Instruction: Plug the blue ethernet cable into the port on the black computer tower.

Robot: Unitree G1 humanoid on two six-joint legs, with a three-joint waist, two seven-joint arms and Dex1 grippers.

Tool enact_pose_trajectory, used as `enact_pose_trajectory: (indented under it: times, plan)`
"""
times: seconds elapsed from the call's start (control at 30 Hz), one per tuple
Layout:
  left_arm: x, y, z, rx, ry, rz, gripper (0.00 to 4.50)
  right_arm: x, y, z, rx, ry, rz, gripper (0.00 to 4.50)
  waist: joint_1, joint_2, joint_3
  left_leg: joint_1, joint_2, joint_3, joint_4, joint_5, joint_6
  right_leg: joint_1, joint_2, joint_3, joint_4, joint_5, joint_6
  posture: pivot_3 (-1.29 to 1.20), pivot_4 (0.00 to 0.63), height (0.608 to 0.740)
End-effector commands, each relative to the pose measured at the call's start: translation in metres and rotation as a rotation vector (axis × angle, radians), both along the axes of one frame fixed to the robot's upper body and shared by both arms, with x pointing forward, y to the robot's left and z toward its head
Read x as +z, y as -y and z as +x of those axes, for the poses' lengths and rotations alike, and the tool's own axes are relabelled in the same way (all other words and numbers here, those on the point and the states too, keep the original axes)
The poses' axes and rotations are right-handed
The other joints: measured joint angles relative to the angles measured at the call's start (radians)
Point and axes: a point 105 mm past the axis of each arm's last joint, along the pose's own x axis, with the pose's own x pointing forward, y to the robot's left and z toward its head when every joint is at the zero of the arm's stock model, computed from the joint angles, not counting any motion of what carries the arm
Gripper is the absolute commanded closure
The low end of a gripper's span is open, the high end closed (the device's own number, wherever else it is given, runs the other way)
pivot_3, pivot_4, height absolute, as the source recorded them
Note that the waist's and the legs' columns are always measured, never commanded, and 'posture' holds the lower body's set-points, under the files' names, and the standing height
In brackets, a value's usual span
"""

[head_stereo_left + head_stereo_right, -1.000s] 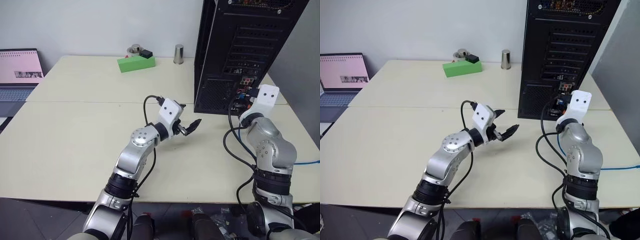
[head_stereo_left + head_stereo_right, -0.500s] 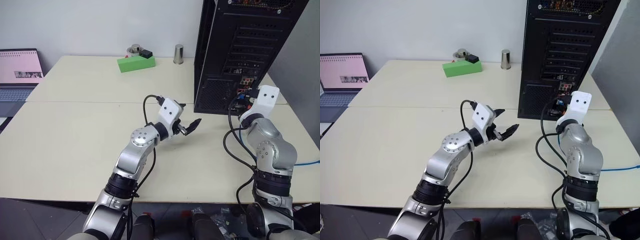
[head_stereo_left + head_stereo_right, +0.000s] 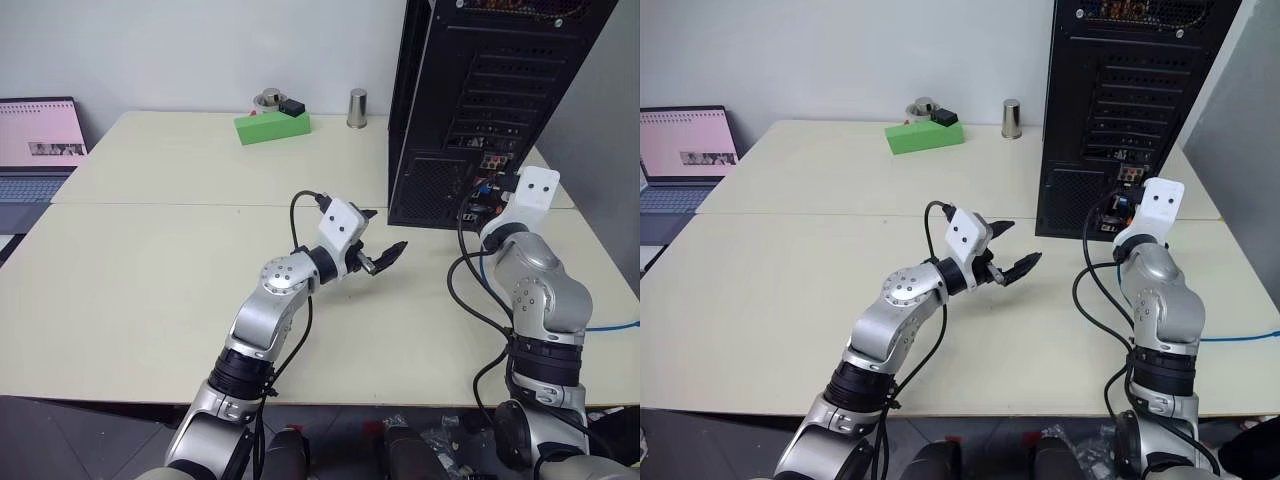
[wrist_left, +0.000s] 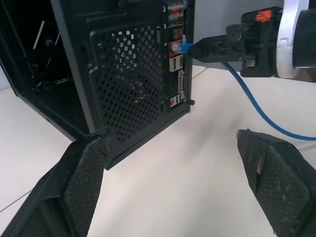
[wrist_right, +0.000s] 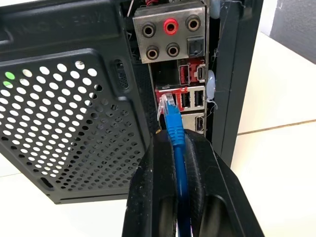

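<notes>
1. Right pincer (image 5: 180, 163) is clamped on the blue ethernet cable (image 5: 174, 123), plug at the black computer tower (image 5: 74, 98) rear sockets.
2. Left pincer (image 4: 173, 163) hangs wide open, empty, over the counter (image 3: 150, 260).
3. Best now: square the plug, push straight.

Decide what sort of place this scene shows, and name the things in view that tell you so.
Probably an office or lab workbench: a wide cream table against a plain wall, a tall black metal computer tower standing on it with its rear sockets exposed, and an open laptop with a lit pink screen at the table's far left.
</notes>
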Motion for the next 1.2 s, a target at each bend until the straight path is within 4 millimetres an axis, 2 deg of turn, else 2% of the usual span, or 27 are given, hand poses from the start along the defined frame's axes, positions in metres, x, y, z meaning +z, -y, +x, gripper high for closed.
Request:
enact_pose_trajectory:
  times: [0.03,0.53,0.9,1.2]
  plan:
    - [0.022,0.005,-0.009,-0.061,0.084,-0.038,0.18,0.021,0.001,0.000,-0.003,0.079,-0.017,4.50,0.000,0.000,0.000,0.000,0.000,0.000,0.000,0.000,0.000,0.000,0.000,0.000,0.000,0.000,0.000,0.00,0.150,0.740]
    - [0.037,0.011,-0.004,-0.129,0.129,-0.038,0.18,0.018,0.004,0.002,-0.016,0.069,-0.022,4.50,-0.001,0.000,0.000,0.000,0.000,0.000,0.000,0.000,0.000,0.000,0.000,0.000,0.000,0.000,0.000,0.00,0.150,0.740]
    - [0.040,0.013,-0.001,-0.147,0.149,-0.034,0.18,0.019,-0.003,0.004,0.012,0.073,-0.039,4.50,-0.001,0.000,0.000,0.000,0.000,0.000,0.000,0.000,0.000,0.000,0.000,0.000,0.000,0.000,0.000,0.00,0.150,0.740]
    - [0.041,0.013,0.002,-0.145,0.157,-0.031,0.18,0.019,-0.001,0.007,-0.006,0.072,-0.033,4.50,-0.006,0.000,0.000,0.000,0.000,0.000,0.000,0.000,0.000,0.000,0.000,0.000,0.000,0.000,0.000,0.00,0.150,0.740]
